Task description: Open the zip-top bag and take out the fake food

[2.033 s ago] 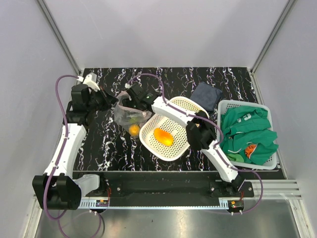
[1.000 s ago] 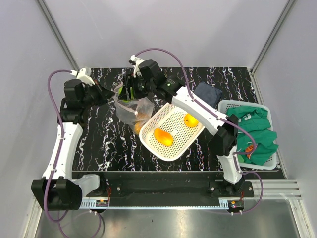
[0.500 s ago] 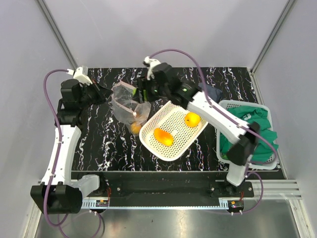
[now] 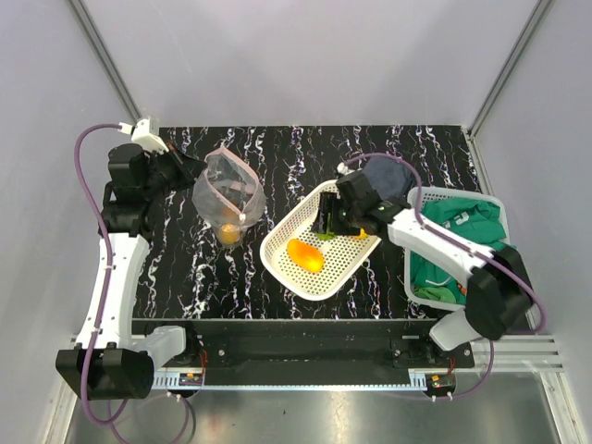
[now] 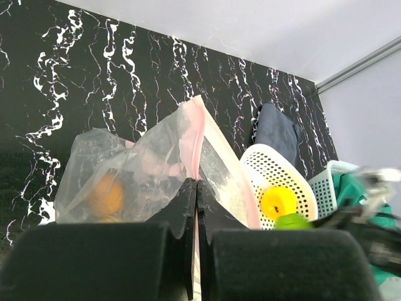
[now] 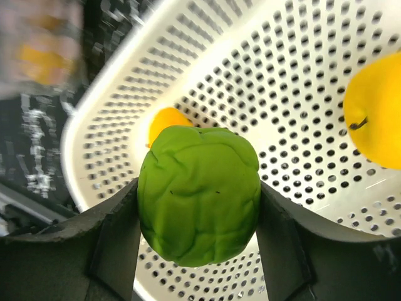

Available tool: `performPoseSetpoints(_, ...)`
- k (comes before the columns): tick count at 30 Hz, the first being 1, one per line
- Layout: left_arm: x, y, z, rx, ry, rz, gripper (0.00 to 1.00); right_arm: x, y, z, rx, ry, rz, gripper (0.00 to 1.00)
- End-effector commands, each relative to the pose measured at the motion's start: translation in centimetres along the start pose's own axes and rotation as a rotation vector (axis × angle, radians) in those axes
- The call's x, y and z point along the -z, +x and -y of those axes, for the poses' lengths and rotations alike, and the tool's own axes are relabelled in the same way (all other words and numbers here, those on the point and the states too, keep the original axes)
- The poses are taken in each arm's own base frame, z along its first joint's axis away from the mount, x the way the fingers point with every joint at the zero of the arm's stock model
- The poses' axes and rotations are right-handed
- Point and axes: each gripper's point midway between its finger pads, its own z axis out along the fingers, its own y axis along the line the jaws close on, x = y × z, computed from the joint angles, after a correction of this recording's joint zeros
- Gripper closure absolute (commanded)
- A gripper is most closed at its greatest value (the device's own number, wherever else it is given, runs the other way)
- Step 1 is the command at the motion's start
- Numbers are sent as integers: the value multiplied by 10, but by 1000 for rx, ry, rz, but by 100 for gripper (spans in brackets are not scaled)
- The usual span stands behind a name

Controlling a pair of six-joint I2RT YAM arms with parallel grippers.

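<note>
My left gripper is shut on the pink zip rim of the clear zip-top bag and holds it up, mouth open. In the left wrist view the closed fingers pinch the bag. Orange fake fruit lies in the bag's bottom, and it also shows in the left wrist view. My right gripper is shut on the green round fruit just above the white mesh basket. The basket holds an orange piece and a yellow fruit.
A dark blue folded cloth lies behind the mesh basket. A white laundry basket with green clothing stands at the right edge. Bare black marbled table lies in front of the bag.
My right gripper has swung from the bag's mouth rightwards and nearer, over the mesh basket, carrying the green fruit. My left gripper has stayed shut on the bag.
</note>
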Motion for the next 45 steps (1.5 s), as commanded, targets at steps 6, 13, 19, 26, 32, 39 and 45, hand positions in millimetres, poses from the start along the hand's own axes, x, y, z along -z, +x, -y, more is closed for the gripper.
performPoseSetpoints(6, 9, -13, 9, -30, 29, 50, 100, -58, 33, 18, -26, 70, -135, 39)
performPoseSetpoints(13, 10, -11, 14, -29, 51, 39, 100, -56, 33, 23, 2, 95, -139, 5)
performPoseSetpoints(19, 9, -6, 15, -22, 69, 26, 100, -35, -3, 6, 64, 90, -63, 0)
performPoseSetpoints(26, 8, 3, 15, -9, 80, 3, 100, -1, -83, -70, 86, -102, 89, 10)
performPoseSetpoints(32, 11, 5, 22, 1, 119, -8, 100, 16, -124, -148, 170, -222, 169, 19)
performPoseSetpoints(39, 12, 2, 23, 3, 117, 2, 100, 12, -119, -227, 240, -362, 159, 35)
performPoseSetpoints(45, 17, 7, 40, 77, 195, -13, 100, -18, -92, -258, 257, -414, 93, 46)
